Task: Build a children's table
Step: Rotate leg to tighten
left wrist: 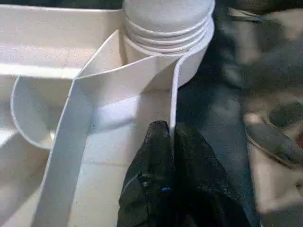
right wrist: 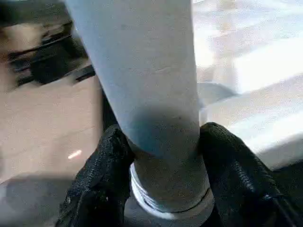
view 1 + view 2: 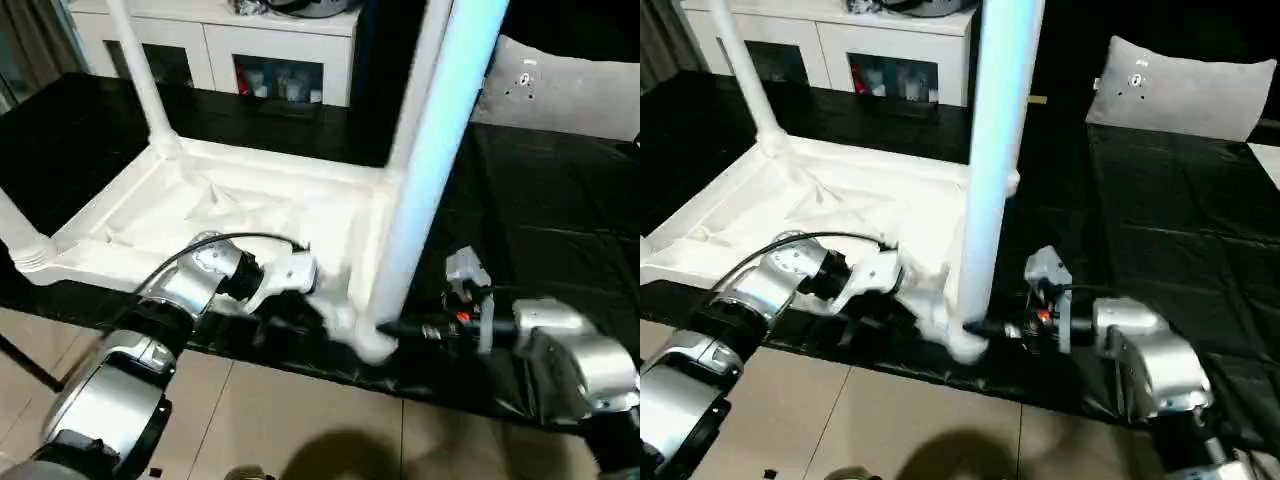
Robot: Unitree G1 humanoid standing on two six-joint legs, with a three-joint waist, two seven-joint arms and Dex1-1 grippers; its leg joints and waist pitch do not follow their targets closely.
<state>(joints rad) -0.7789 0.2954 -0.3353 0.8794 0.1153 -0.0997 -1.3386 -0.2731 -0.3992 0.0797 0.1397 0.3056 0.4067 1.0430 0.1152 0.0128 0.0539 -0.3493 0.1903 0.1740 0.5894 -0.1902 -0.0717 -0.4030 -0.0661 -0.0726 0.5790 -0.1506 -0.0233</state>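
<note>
The white tabletop [image 3: 250, 215] lies upside down on a black-covered surface, ribbed side up. Legs stand in its corner sockets: one at the far left [image 3: 140, 70], one at the far right [image 3: 425, 70], one at the near left [image 3: 20, 240]. At the near right corner a tall leg [image 3: 430, 170] stands upright in its socket. My right gripper [image 2: 163, 156] is closed around this leg's base just above the threaded collar, one black finger [image 2: 109, 161] on each side. My left gripper [image 1: 171, 135] is shut on the thin rim wall of the tabletop [image 1: 94, 113] beside that same corner socket.
A white cabinet with glass doors [image 3: 250, 60] stands behind the tabletop. A grey cushion [image 3: 1185, 95] lies at the back right on the black cover [image 3: 540, 200]. Tiled floor [image 3: 300, 420] runs along the near edge, below my forearms.
</note>
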